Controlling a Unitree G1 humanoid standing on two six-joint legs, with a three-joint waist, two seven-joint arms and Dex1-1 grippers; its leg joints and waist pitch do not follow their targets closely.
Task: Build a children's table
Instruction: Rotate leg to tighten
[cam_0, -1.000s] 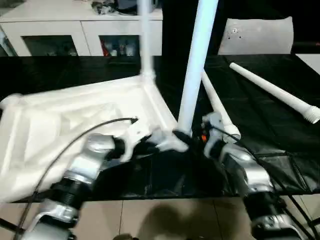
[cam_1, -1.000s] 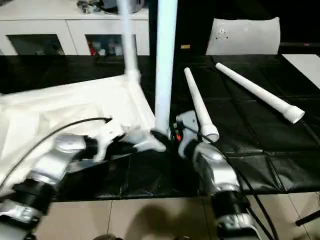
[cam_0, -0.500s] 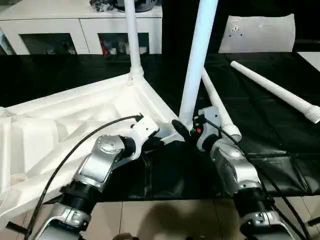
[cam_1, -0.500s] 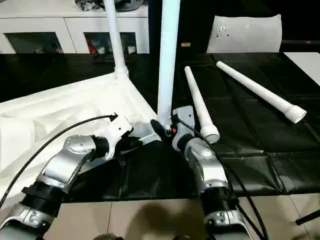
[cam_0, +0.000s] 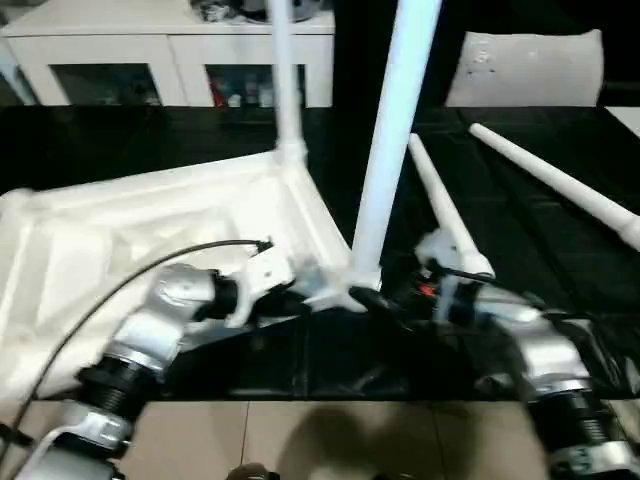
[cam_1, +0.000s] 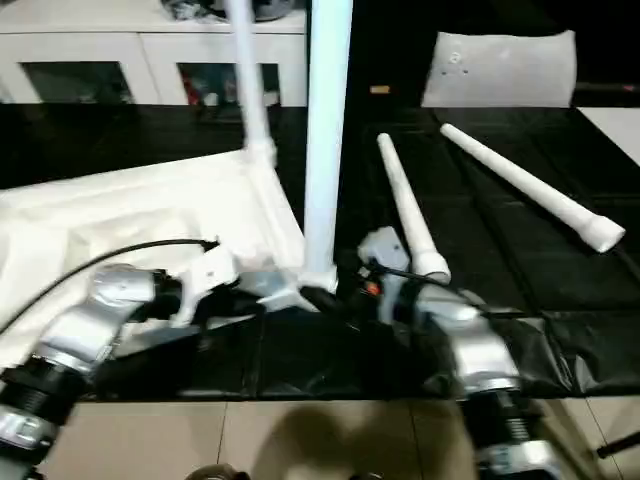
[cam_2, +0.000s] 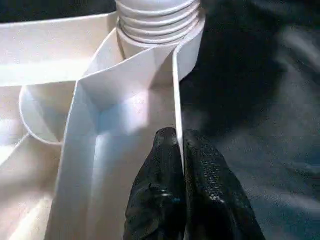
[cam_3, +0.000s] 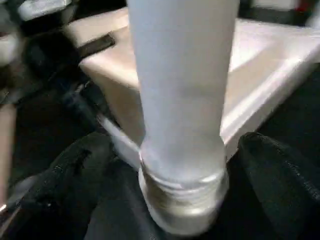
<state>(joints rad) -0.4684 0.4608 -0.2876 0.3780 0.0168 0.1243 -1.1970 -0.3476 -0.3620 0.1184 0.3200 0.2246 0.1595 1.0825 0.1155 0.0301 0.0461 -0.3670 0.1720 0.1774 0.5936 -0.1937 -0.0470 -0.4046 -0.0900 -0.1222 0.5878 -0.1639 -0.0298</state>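
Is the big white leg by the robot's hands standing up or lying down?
Standing up. The leg rises straight from the corner socket of the upside-down tabletop.

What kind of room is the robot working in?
Probably a workshop or lab room, not a home. The work table wears a black cover, a white cabinet with glass doors holds small things behind it, and the floor is plain tile.
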